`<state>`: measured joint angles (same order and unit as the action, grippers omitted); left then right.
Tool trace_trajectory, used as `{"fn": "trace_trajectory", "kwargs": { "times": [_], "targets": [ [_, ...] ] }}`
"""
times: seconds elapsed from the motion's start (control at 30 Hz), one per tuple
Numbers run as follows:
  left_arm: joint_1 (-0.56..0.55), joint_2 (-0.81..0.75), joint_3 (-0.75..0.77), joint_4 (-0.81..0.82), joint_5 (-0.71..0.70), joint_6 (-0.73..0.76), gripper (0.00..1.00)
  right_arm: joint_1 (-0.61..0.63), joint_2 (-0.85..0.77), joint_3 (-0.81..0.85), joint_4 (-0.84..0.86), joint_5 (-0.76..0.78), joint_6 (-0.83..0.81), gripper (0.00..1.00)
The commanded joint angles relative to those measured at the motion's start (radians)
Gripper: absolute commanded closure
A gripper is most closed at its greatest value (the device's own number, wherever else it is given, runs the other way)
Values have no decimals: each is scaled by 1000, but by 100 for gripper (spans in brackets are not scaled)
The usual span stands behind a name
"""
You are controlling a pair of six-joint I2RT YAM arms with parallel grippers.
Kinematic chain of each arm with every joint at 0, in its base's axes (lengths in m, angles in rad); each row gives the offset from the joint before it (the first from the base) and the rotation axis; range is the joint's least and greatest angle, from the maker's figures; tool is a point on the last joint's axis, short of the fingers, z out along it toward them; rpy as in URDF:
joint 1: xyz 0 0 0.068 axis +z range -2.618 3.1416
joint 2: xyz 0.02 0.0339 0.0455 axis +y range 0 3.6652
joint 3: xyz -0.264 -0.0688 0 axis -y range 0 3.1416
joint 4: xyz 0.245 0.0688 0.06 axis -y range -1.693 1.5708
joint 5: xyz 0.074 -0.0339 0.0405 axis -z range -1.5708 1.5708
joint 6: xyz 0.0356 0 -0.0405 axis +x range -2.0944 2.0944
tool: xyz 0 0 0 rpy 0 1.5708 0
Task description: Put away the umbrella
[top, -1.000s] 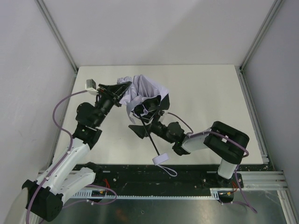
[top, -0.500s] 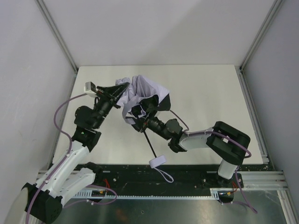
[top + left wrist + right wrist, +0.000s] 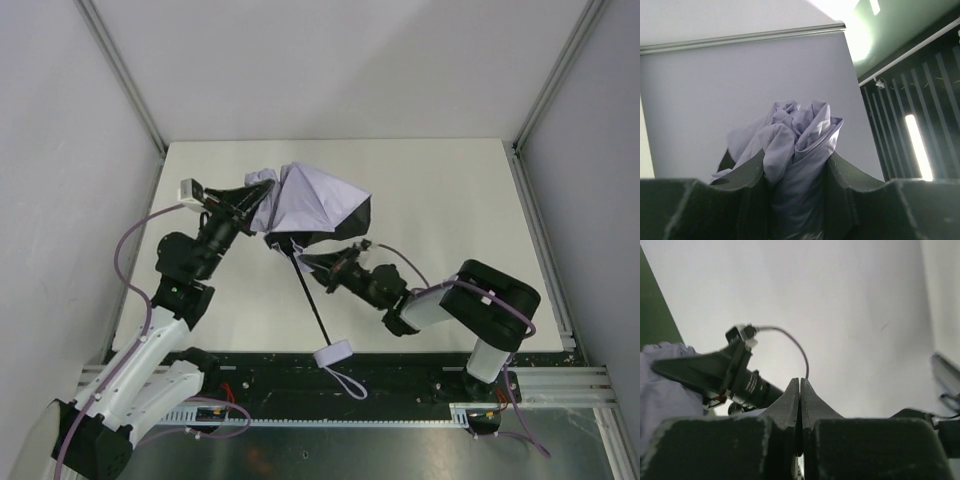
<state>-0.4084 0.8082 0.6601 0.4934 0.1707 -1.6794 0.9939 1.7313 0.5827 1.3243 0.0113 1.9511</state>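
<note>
Lavender fabric of the umbrella (image 3: 315, 200) is pinched in the left claw (image 3: 796, 160), probably to hold the canopy steady; the right claw (image 3: 800, 385), pressed together on a flap of the fabric, points at the shaft (image 3: 308, 300) just ahead.

no readable text, labels or signs

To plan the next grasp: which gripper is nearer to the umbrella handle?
Right. The right gripper is shut on a thin edge of the fabric, beside the shaft partway up from the handle; the left gripper grips the canopy at the far end.
</note>
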Motion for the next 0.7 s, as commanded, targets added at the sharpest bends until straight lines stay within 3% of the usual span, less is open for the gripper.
{"fn": "trace_trajectory", "kwargs": {
  "times": [0.0, 0.2, 0.43, 0.67],
  "targets": [
    [-4, -62, -20, 48, 6, -56, 100, -107, -97, -139, 269, 59, -165, 100],
    [-1, -75, 13, -170, -7, 15, 100, -218, -350, -235, 143, 16, -358, 100],
    [-1, -59, 137, -487, -43, 211, 100, -383, -728, -211, -242, -84, -568, 100],
    [-17, -39, 126, -566, -49, 232, 100, -415, -803, -28, -385, -221, -749, 100]
  ]
}}
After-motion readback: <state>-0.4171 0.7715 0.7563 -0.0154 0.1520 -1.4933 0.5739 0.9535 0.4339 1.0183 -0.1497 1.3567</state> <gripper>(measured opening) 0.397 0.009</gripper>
